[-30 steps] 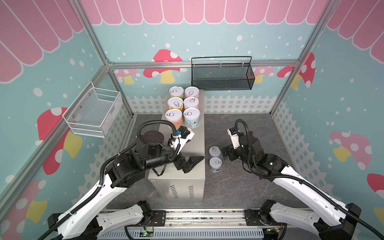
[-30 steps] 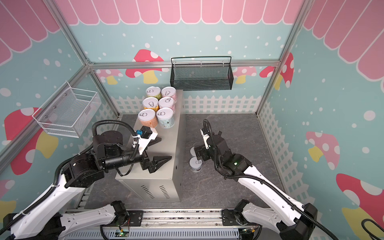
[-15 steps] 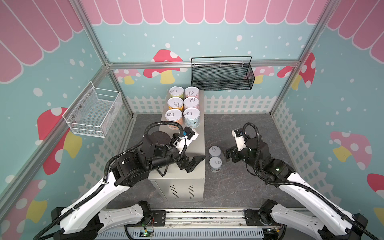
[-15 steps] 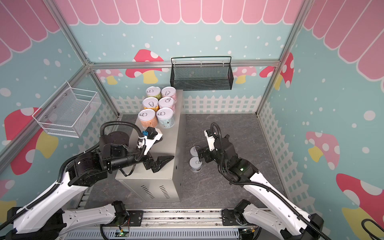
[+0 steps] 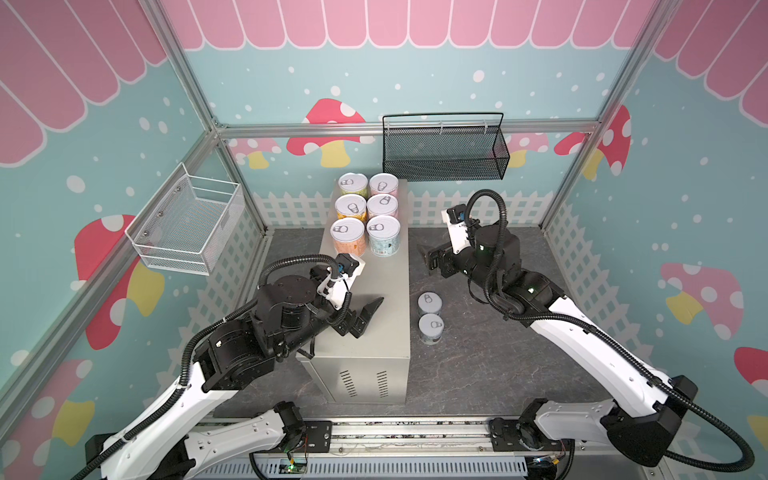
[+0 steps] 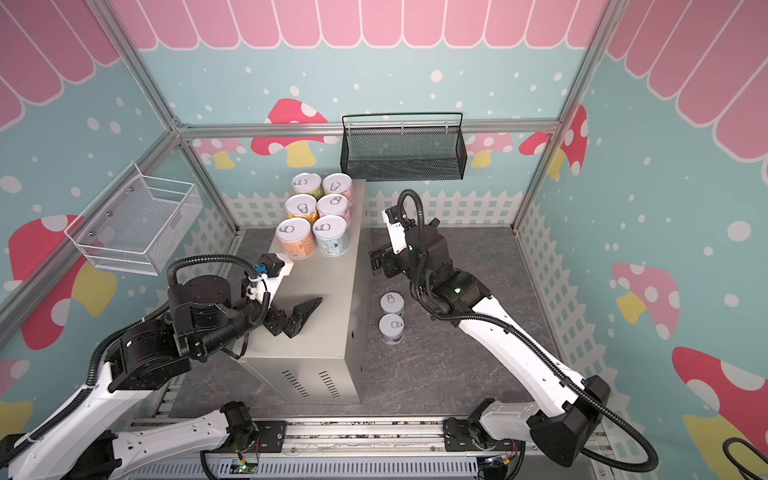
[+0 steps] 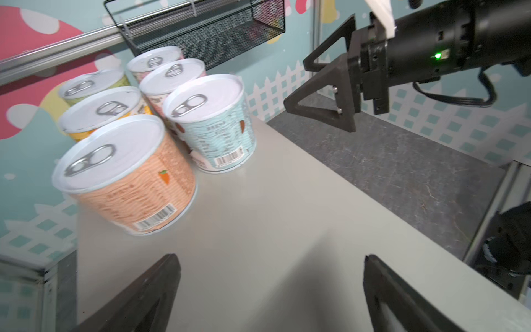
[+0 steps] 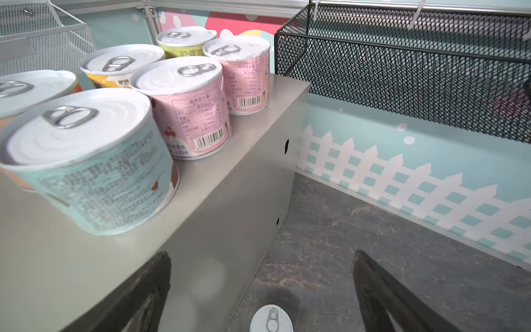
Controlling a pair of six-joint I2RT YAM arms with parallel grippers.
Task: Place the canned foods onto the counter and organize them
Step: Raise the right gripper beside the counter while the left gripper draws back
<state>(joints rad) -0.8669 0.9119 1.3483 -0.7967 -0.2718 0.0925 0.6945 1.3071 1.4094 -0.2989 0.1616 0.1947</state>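
Six cans (image 5: 383, 235) on counter (image 5: 374, 345), two cans (image 5: 431, 326) beside it. Left hand (image 5: 370, 316) and right hand (image 5: 428, 259) spread wide, empty (I'd drop right next).

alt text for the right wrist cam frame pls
Six pastel cans stand in two rows on the beige counter. One more can sits on the dark floor beside it; the right hand is open and empty, and a black mesh basket hangs above.
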